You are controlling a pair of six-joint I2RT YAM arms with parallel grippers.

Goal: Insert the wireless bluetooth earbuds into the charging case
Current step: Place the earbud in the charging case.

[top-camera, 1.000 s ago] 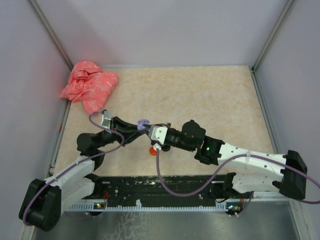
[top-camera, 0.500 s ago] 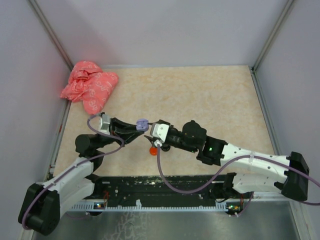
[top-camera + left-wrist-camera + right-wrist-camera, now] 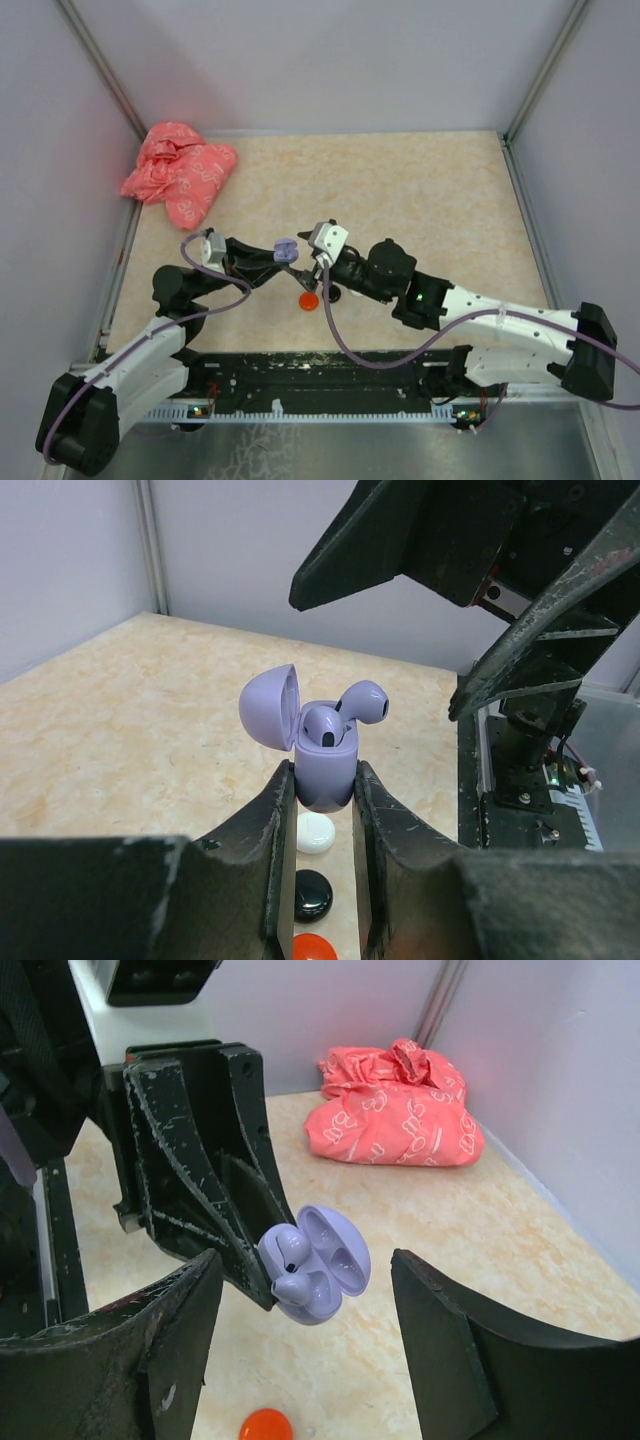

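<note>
My left gripper (image 3: 322,780) is pinched in narrow on the lilac charging case (image 3: 335,1260). It grips the lower body from both sides and holds it upright, up off the table (image 3: 420,200), with the lid swung open and tipped back. The lilac earbuds (image 3: 285,1247) are both at the case. The first earbud (image 3: 322,726) sits down in its well. The second earbud (image 3: 362,700) leans out over the rim with its rounded end poking up, and I can't tell how deep it sits. My right gripper (image 3: 302,1265) is spread wide with nothing in it. From its wrist camera I see one finger on each side of the case, clear of it and of the earbuds. Overhead, the two grippers come nose to nose left of the table's middle. Directly below them on the tabletop lies an orange-red disc (image 3: 309,300). Through the left fingers I also see a white disc (image 3: 317,835) and a black disc (image 3: 312,895) lined up with it. A crumpled pink bag (image 3: 180,170) sits in the far left corner, well apart.
</note>
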